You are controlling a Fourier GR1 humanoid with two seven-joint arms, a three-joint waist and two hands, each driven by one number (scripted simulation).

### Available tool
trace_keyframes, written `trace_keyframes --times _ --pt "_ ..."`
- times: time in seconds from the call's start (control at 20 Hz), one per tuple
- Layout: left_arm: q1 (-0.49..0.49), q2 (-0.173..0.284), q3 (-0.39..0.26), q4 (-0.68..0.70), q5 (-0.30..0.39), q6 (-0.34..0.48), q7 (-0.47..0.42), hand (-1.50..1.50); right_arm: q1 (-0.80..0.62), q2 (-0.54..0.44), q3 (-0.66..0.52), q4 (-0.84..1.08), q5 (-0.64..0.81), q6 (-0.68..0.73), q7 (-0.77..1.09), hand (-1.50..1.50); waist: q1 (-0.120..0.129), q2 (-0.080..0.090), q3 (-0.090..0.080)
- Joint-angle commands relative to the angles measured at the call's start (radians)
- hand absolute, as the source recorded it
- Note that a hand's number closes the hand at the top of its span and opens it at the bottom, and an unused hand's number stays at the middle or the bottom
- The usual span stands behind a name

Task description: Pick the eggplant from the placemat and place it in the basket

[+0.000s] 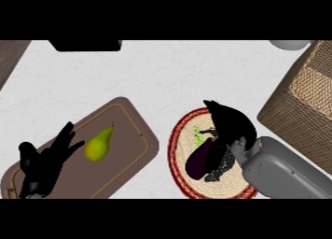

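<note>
Lying on the round placemat [186, 179], the eggplant [202, 158] has the right hand [227, 128] over it, fingers still open by its stem end. The left hand [44, 161] rests open on the brown tray [131, 149], beside a pear [99, 144]. Farther right stands the wicker basket [303, 102].

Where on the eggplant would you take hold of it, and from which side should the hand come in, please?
I would grip the eggplant across its thick dark body, not the green stem end. It lies flat on the round placemat, stem up-view and fat end down-left. The right hand is already over its right side, so closing from above and from that side, across its width, seems best.
</note>
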Motion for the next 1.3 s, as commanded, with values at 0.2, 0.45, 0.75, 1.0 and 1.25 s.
trace_keyframes --times 0.2,0.45,0.75,1.0,1.25 --pt "0.052 -0.023 -0.039 0.069 -0.044 0.008 0.043 0.0 0.052 0.069 0.008 0.018 0.088 -0.028 0.097 -1.5 0.005 0.01 -0.011" --pt "0.043 -0.016 -0.016 0.078 -0.026 -0.013 0.047 0.0 0.042 0.089 -0.008 0.063 0.112 0.003 0.077 -1.5 0.006 0.011 -0.011" --pt "-0.001 0.013 0.023 0.081 -0.002 -0.031 0.097 0.0 0.067 0.143 0.015 0.113 0.095 0.034 0.117 -1.5 0.005 0.011 -0.011" --pt "0.038 -0.031 -0.017 0.073 -0.044 0.0 0.076 0.0 0.084 0.138 -0.003 0.197 0.125 0.017 0.038 -1.5 0.008 0.012 -0.011" --pt "0.004 -0.024 0.012 0.081 -0.043 -0.001 0.09 0.0 0.134 0.19 0.023 0.227 0.205 -0.042 -0.013 -1.5 0.006 0.012 -0.011"
